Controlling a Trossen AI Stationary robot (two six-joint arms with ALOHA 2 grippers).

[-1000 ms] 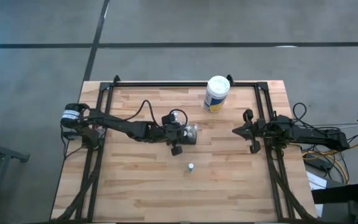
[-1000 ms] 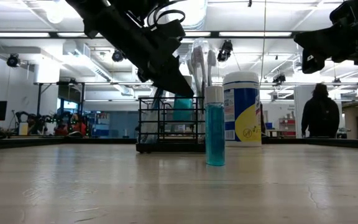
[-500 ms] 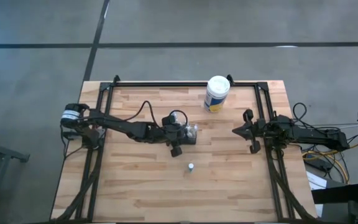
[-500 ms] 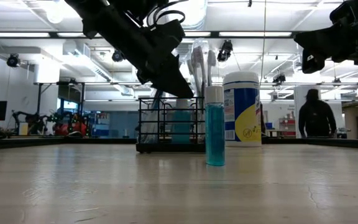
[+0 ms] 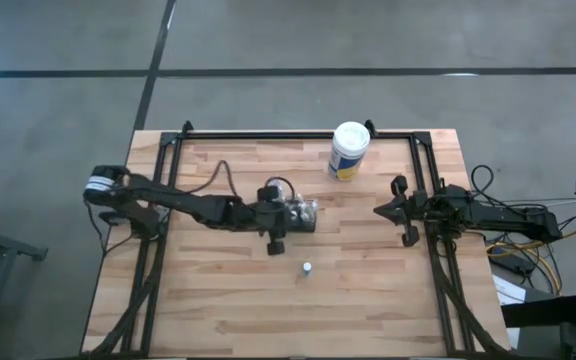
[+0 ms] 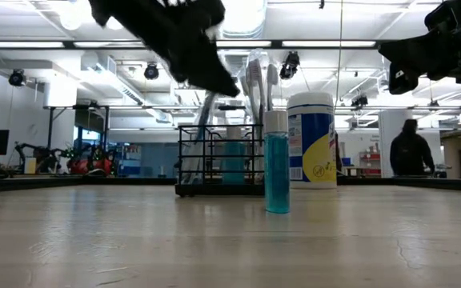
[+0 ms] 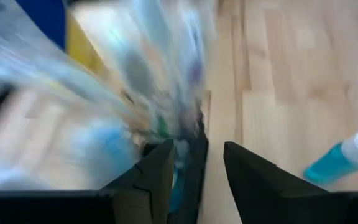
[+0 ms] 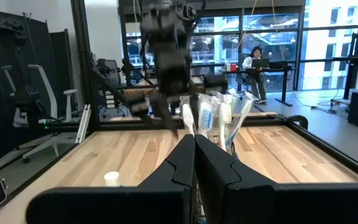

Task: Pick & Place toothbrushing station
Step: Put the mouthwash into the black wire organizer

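Two arms over the wooden desk (image 5: 228, 290), with the toothbrushing station (image 6: 218, 160) standing upright near the desk's centre.
Toothbrushes (image 6: 258, 76) in the station are pointing straight up; the caddy's long axis runs from side to side. The left gripper (image 5: 276, 232) is reaching level from the left edge, its fingers (image 7: 157, 171) standing apart over the station, clamping nothing. The right gripper (image 5: 396, 212) is waiting near the right edge, fingers pressed together. A blue bottle (image 6: 277, 162) is standing nearer the front edge; a white canister (image 5: 349, 149) is sitting by the back edge.
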